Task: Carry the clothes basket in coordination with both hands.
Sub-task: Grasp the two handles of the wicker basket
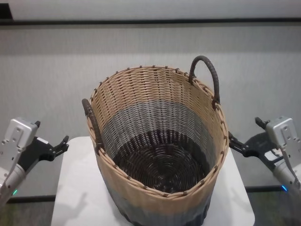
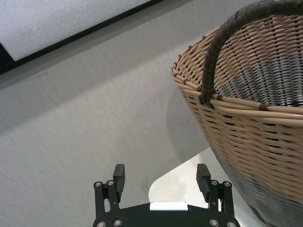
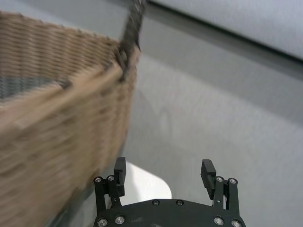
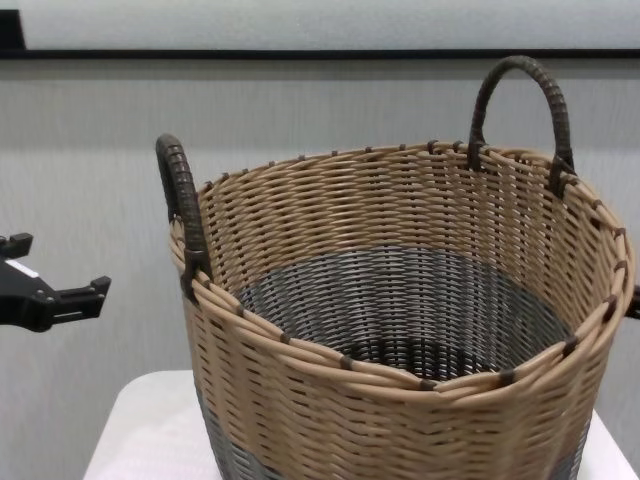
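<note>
clothes basket (image 1: 160, 155) on table (image 1: 75, 197); between left end effector (image 1: 60, 145), right end effector (image 1: 235, 142); both open, apart

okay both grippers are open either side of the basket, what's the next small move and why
Probably bring both arms inward toward the handles. The left gripper and right gripper flank the clothes basket with fingers open, holding nothing. The basket sits on the white table, its left handle and right handle both free, so closing that gap likely comes before any grasp.

I see a plain grey wall (image 1: 56, 66) behind the basket, a dark strip (image 1: 141, 21) across the top, and a white surface (image 1: 75, 197) at the bottom.
</note>
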Motion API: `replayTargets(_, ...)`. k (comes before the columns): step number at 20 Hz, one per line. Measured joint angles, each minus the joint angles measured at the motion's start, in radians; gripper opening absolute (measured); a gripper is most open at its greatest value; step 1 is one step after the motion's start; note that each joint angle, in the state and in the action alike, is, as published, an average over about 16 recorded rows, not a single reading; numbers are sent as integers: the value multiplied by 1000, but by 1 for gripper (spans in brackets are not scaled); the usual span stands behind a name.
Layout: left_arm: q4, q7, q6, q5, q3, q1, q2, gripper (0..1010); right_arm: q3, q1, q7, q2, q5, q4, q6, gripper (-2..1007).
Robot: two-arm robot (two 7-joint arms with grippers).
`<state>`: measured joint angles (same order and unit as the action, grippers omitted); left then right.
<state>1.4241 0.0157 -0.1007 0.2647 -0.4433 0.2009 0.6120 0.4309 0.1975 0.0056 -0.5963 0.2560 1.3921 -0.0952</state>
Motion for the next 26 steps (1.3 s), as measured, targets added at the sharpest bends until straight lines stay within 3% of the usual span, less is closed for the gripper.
replayTargets(5, 45, 48, 42, 27, 16, -12, 19, 1003, -22, -19, 42, -17, 32, 14, 32, 1005)
replayTargets(9, 116, 97, 105, 78, 44, -38, 47, 1003, -65, -58, 92, -50, 94, 61, 71, 1005)
replayTargets(13, 206, 143, 178, 139, 80, -72, 82, 1003, -128, -113, 152, -98, 180, 135, 115, 1005)
replayTargets(19, 331, 224, 284, 239, 137, -113, 126, 1003, -250, -204, 249, -172, 339, 253, 184, 1005)
replayTargets(22, 375, 260, 319, 274, 154, -120, 138, 1003, -307, -240, 290, -196, 413, 298, 214, 1005)
replayTargets(26, 417, 302, 349, 294, 161, -117, 142, 1003, -366, -275, 334, -217, 493, 348, 247, 1005)
